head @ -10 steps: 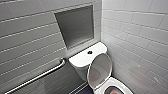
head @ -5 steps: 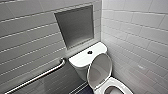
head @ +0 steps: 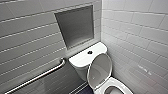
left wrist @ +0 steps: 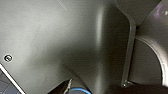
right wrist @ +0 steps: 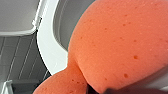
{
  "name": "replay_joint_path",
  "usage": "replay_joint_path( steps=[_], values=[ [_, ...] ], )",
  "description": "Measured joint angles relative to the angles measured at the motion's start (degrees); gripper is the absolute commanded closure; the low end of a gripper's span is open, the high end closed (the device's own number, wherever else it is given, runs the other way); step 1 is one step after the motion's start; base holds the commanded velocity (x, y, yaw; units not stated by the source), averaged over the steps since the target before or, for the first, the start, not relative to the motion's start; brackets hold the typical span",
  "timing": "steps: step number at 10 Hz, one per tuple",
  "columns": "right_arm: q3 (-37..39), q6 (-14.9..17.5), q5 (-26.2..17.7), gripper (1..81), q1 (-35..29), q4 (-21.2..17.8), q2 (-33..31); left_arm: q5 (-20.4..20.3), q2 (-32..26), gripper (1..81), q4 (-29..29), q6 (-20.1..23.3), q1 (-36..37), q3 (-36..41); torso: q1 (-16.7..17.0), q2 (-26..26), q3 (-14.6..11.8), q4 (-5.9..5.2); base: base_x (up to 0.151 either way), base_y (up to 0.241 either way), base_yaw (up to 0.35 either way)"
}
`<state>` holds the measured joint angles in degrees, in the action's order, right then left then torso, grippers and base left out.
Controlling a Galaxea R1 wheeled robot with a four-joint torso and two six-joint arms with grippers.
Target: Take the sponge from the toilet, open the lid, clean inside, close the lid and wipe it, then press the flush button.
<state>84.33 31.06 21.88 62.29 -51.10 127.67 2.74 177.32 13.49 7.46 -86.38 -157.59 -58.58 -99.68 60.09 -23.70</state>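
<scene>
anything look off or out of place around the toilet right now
Nothing really stands out. The lid stands raised by the tank, the flush button sits in place, and the grab bar looks straight. The sponge bulges as if squeezed, nothing more.

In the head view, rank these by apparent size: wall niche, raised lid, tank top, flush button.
Largest: wall niche.
Next: tank top and raised lid, which look too alike to rank.
Smallest by far: flush button.

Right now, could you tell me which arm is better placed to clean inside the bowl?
Right, likely: its wrist view shows the sponge close beside the toilet rim, with the lid raised.
</scene>
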Motion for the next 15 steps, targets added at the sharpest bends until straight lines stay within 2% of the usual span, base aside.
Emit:
replay_joint_path(
  steps=[3,6,8,12,15],
  values=[
    [-3.0,0.4,1.0,81.1,2.9,1.7,-3.1,0.0,0.1,1.0,0.0,0.2,0.0,0.0,0.0,0.0,0.0,0.00,0.000,0.000,0.000],
    [-10.0,0.4,5.6,81.1,4.9,2.1,-8.2,0.0,0.2,1.0,0.0,0.2,0.0,0.0,0.0,0.0,0.0,0.00,0.000,0.000,0.000],
    [-11.7,0.4,7.2,81.1,6.5,2.3,-10.2,-0.4,0.3,1.0,0.0,0.2,0.2,0.1,0.0,0.0,0.0,0.00,0.000,0.000,0.000],
    [-6.5,0.5,8.5,81.1,11.9,4.9,-6.3,-1.7,-1.2,1.0,-0.2,0.0,2.2,2.9,0.0,0.0,0.0,0.00,0.000,0.000,0.000],
    [-4.2,0.5,8.7,81.1,14.5,6.2,-3.3,-1.5,-5.0,1.0,-0.3,0.0,2.6,9.5,0.5,0.8,0.0,0.00,0.000,0.000,0.000]
  ],
)
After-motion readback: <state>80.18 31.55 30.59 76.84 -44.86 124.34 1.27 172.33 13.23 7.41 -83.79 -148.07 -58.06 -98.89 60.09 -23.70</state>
